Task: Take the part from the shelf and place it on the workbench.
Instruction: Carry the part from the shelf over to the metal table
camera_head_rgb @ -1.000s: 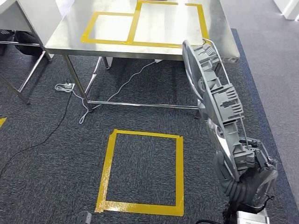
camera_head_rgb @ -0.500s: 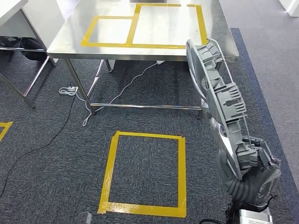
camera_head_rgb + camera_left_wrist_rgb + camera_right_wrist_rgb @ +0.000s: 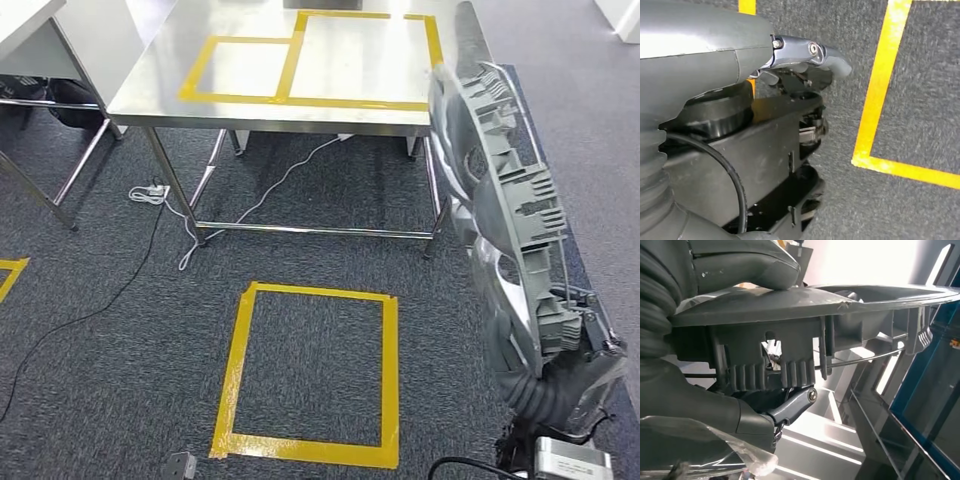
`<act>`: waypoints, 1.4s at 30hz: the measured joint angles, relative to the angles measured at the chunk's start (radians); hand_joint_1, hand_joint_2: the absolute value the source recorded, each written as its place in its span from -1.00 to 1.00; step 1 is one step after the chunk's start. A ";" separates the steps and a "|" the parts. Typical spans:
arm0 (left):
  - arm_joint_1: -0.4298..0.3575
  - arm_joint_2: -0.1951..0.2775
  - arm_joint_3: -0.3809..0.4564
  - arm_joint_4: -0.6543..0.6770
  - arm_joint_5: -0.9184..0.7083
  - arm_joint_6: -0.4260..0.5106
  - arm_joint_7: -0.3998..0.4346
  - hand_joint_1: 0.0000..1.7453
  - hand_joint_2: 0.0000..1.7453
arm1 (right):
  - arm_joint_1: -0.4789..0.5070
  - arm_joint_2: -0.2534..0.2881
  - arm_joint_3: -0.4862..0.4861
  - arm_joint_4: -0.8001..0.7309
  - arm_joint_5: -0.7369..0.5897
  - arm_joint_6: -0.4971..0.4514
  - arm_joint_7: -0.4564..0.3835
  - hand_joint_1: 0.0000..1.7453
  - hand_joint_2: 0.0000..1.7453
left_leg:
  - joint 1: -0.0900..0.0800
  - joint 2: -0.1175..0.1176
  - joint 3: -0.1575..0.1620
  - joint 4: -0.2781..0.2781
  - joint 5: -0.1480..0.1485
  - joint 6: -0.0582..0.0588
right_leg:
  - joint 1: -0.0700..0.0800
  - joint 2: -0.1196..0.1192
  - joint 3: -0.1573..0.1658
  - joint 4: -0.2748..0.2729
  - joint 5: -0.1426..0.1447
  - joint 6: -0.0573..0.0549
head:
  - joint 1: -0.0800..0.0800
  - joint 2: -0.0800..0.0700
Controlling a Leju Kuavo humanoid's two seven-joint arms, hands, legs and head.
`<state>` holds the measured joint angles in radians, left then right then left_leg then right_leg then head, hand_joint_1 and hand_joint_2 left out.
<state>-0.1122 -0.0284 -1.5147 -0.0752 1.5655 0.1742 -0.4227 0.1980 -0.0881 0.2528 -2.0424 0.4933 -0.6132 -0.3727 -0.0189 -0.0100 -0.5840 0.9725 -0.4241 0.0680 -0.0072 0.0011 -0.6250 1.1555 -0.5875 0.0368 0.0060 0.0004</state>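
A dark grey carpet (image 3: 113,380) covers the floor, seen from above. A steel workbench (image 3: 151,85) stands at the far side, its shiny top marked with two rectangles of yellow tape (image 3: 287,60) side by side. On the carpet in front of the workbench lies a square outline of yellow tape (image 3: 235,350). A white cable (image 3: 264,185) trails across the floor under the workbench to a power strip (image 3: 147,190). At the right side, the robot's right hand (image 3: 562,385) grips the part (image 3: 502,190), a long grey moulded plastic piece with ribs and clips, held up on end in the air so its far tip overlaps the right corner of the workbench. From the right wrist, the thumb (image 3: 749,265) presses on one side of the part and darker fingers (image 3: 791,407) close on the other. The left hand (image 3: 806,55) hangs above the carpet near a yellow tape line, fingers curled in, holding nothing.
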 joint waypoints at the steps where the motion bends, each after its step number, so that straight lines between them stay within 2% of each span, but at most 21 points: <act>1: 0.000 -0.001 0.000 0.000 -0.001 0.000 0.000 -1.00 1.00 | -0.002 0.000 -0.006 0.000 -0.001 0.000 0.000 1.00 1.00 | 0.001 0.000 0.000 0.000 -0.001 -0.001 | -0.004 0.000 -0.032 0.061 -0.024 0.005 | 0.000 0.000; 3: 0.001 -0.002 -0.002 0.000 -0.003 -0.001 0.000 -1.00 1.00 | -0.003 0.000 -0.018 0.001 -0.003 0.003 0.000 1.00 1.00 | 0.006 0.000 0.001 0.004 -0.007 -0.008 | -0.014 -0.001 -0.061 0.105 -0.021 0.017 | 0.000 0.000; 6: 0.001 0.000 -0.005 0.000 -0.004 -0.001 0.000 -1.00 1.00 | -0.005 0.000 -0.031 0.003 -0.003 0.010 0.000 1.00 1.00 | 0.018 -0.002 0.001 0.029 -0.027 -0.033 | -0.028 0.001 0.015 -0.055 0.068 0.041 | 0.003 0.000; 7: 0.000 0.002 -0.005 0.001 -0.004 -0.001 0.000 -1.00 1.00 | -0.006 0.000 -0.033 0.004 -0.003 0.012 0.000 1.00 1.00 | 0.019 -0.003 -0.001 0.043 -0.036 -0.042 | -0.030 0.005 0.041 -0.100 0.080 0.040 | 0.005 0.000; 13: 0.000 0.008 -0.007 0.001 -0.004 -0.001 0.000 -1.00 1.00 | -0.005 0.000 -0.044 0.005 -0.001 0.017 -0.001 1.00 1.00 | 0.021 -0.003 -0.016 0.102 -0.075 -0.063 | -0.030 0.010 0.077 -0.119 0.061 -0.008 | -0.001 0.000; 16: -0.001 0.007 -0.008 0.001 -0.003 -0.001 0.000 -1.00 1.00 | -0.006 0.000 -0.049 0.005 0.001 0.025 -0.003 1.00 1.00 | 0.023 0.002 -0.118 0.295 -0.145 -0.071 | -0.028 0.007 0.096 -0.120 0.045 -0.019 | -0.004 0.000; 17: 0.000 0.006 -0.009 0.001 -0.003 -0.001 0.000 -1.00 1.00 | -0.006 0.000 -0.050 0.005 0.001 0.027 -0.003 1.00 1.00 | 0.023 0.003 -0.153 0.348 -0.153 -0.070 | -0.026 0.008 0.103 -0.120 0.038 -0.019 | -0.005 0.000; 19: 0.001 0.006 -0.010 0.001 -0.002 -0.001 0.000 -1.00 1.00 | -0.005 0.000 -0.050 0.005 0.002 0.030 -0.004 1.00 1.00 | 0.019 0.003 -0.175 0.346 -0.107 -0.057 | -0.020 0.009 0.125 -0.121 0.021 -0.019 | -0.005 0.000; 22: 0.002 0.009 -0.013 0.002 0.000 -0.002 0.000 -1.00 1.00 | -0.007 0.000 -0.050 0.006 0.004 0.032 -0.005 1.00 1.00 | 0.002 0.002 -0.118 0.174 0.017 -0.015 | -0.014 0.009 0.162 -0.133 -0.006 -0.019 | 0.001 0.000; 23: 0.003 0.011 -0.014 0.002 0.001 -0.003 0.000 -1.00 1.00 | -0.008 0.000 -0.050 0.006 0.004 0.033 -0.005 1.00 1.00 | -0.006 0.002 -0.101 0.135 0.029 -0.002 | -0.015 0.008 0.170 -0.142 -0.011 -0.015 | 0.002 0.000; 25: 0.003 0.012 -0.016 0.002 0.001 -0.003 0.000 -1.00 1.00 | -0.009 0.000 -0.051 0.006 0.005 0.036 -0.006 1.00 1.00 | -0.014 0.003 -0.075 0.092 0.014 0.016 | -0.018 0.007 0.186 -0.155 -0.004 -0.003 | 0.002 0.000; 27: 0.002 0.011 -0.019 0.003 0.001 -0.003 0.000 -1.00 1.00 | -0.011 0.000 -0.051 0.006 0.007 0.039 -0.005 1.00 1.00 | -0.010 0.005 -0.041 0.041 0.004 0.018 | -0.018 0.004 0.184 -0.142 0.015 0.008 | 0.000 0.000; 29: 0.002 0.010 -0.022 0.003 0.001 -0.003 0.000 -1.00 1.00 | -0.017 0.000 -0.050 0.006 0.012 0.041 -0.005 1.00 1.00 | -0.003 0.004 -0.008 0.007 -0.001 0.010 | -0.016 0.002 0.130 -0.061 0.019 0.009 | 0.005 0.000; 32: 0.004 0.004 -0.024 0.003 0.001 -0.004 0.000 -1.00 1.00 | -0.023 0.000 -0.050 0.011 0.016 0.042 -0.003 1.00 1.00 | -0.002 0.001 0.026 -0.003 -0.027 0.001 | -0.012 0.003 0.013 0.085 -0.060 0.008 | 0.008 0.000; 33: 0.005 0.003 -0.025 0.003 0.001 -0.004 0.001 -1.00 1.00 | -0.023 0.000 -0.051 0.014 0.016 0.043 0.001 1.00 1.00 | -0.002 -0.001 0.039 -0.003 -0.039 -0.001 | -0.011 0.002 -0.012 0.096 -0.082 0.010 | 0.008 0.000; 34: 0.007 0.002 -0.025 0.003 0.001 -0.004 0.001 -1.00 1.00 | -0.023 0.000 -0.052 0.017 0.016 0.044 0.005 1.00 1.00 | -0.002 -0.002 0.055 -0.003 -0.051 -0.003 | -0.011 0.002 -0.024 0.078 -0.079 0.012 | 0.008 0.000; 35: 0.007 0.002 -0.025 0.003 0.001 -0.004 0.002 -1.00 1.00 | -0.023 0.000 -0.054 0.019 0.016 0.046 0.008 1.00 1.00 | -0.002 -0.003 0.072 -0.003 -0.063 -0.006 | -0.011 0.002 -0.025 0.034 -0.045 0.013 | 0.008 0.000; 37: 0.008 0.002 -0.025 0.003 0.001 -0.004 0.003 -1.00 1.00 | -0.023 0.000 -0.057 0.024 0.015 0.049 0.011 1.00 1.00 | -0.003 -0.004 0.100 0.001 -0.090 -0.013 | -0.011 -0.003 -0.015 -0.082 0.072 0.011 | 0.008 0.000; 38: 0.007 0.002 -0.026 0.003 0.001 -0.004 0.004 -1.00 1.00 | -0.025 0.000 -0.057 0.026 0.014 0.050 0.011 1.00 1.00 | -0.004 -0.004 0.107 0.002 -0.102 -0.018 | -0.009 -0.005 -0.006 -0.120 0.109 0.006 | 0.007 0.000; 39: 0.006 0.002 -0.026 0.003 0.000 -0.004 0.004 -1.00 1.00 | -0.026 0.000 -0.058 0.028 0.013 0.052 0.012 1.00 1.00 | -0.004 -0.003 0.112 0.004 -0.111 -0.024 | -0.008 -0.005 -0.002 -0.138 0.130 -0.001 | 0.006 0.000; 42: 0.003 0.003 -0.027 0.003 -0.001 -0.004 0.006 -1.00 1.00 | -0.029 0.000 -0.059 0.030 0.011 0.054 0.014 1.00 1.00 | -0.004 0.000 0.121 0.004 -0.122 -0.032 | -0.004 0.000 0.004 -0.140 0.128 -0.016 | 0.004 0.000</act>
<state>-0.1088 -0.0252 -1.5419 -0.0725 1.5648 0.1705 -0.4170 0.1691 -0.0881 0.1934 -2.0127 0.5043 -0.5589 -0.3590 -0.0232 -0.0105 -0.4635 0.9762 -0.5462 0.0356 -0.0114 0.0008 -0.6207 1.0152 -0.4595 0.0205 0.0099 0.0004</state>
